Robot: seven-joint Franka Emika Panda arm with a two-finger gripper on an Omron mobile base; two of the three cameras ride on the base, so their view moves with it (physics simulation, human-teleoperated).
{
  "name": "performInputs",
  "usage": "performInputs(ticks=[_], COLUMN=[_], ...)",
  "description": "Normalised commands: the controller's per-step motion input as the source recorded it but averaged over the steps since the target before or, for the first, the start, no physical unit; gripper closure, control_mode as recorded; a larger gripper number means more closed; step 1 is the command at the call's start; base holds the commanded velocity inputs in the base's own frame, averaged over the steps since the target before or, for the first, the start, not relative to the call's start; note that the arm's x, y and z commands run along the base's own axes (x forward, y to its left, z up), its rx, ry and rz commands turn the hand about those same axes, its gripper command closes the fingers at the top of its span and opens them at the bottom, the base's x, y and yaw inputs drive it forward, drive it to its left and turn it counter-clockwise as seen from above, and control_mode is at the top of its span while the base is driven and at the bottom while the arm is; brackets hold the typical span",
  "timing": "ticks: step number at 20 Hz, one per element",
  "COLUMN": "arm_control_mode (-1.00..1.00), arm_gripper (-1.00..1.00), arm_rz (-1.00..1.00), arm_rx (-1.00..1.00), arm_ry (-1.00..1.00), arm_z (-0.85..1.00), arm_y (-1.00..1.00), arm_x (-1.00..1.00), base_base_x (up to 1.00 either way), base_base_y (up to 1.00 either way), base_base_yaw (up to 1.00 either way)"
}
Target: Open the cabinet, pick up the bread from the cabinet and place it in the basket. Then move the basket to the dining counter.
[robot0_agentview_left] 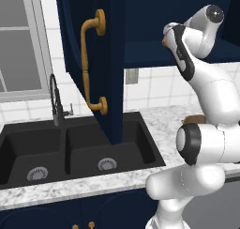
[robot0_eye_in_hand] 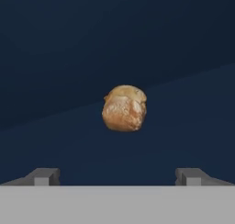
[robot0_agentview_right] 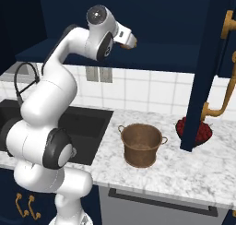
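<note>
White square tiles backed the marbled counter (robot0_agentview_right: 193, 166), which carried a black double sink (robot0_agentview_left: 70, 150) toward its left end with a dark faucet (robot0_agentview_left: 55, 100) at the sink's back edge. Above it hung the cabinet (robot0_agentview_left: 154, 17), both arched doors swung wide, their long brass handles (robot0_agentview_left: 91, 66) facing outward. On the cabinet's shelf lay the bread (robot0_eye_in_hand: 124, 108), a golden-brown bun sitting alone on the navy board, away from its front edge. The gripper (robot0_eye_in_hand: 117, 176) was raised to shelf height and pointed straight at the bun, its fingertips (robot0_eye_in_hand: 45, 176) spread far apart with nothing between them, and the bun lay well beyond them. Down on the counter, right of the sink and near the front edge, stood the basket (robot0_agentview_right: 141, 145), upright. A dark bowl of red fruit (robot0_agentview_right: 194, 130) sat further right, partly hidden behind the right-hand door.
</note>
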Motion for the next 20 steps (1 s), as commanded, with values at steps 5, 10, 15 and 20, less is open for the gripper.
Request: performInputs(ticks=[5, 10, 15, 20], arm_control_mode=[-1.0, -1.0, -1.0, -1.0], arm_gripper=[-1.0, -1.0, -1.0, -1.0], arm_rz=[0.0, -0.03, -0.04, -0.01], arm_rx=[-0.07, -0.1, -0.02, 0.0], arm_ry=[0.0, 0.03, 0.08, 0.02], arm_z=[-0.04, -0.11, 0.0, -0.04], arm_y=[0.05, 0.22, 0.02, -0.12], arm_x=[0.06, 0.23, 0.51, 0.3], base_base_x=[0.0, 0.0, 0.0, 0.0], base_base_y=[0.0, 0.0, 0.0, 0.0], base_base_yaw=[0.0, 0.0, 0.0, 0.0])
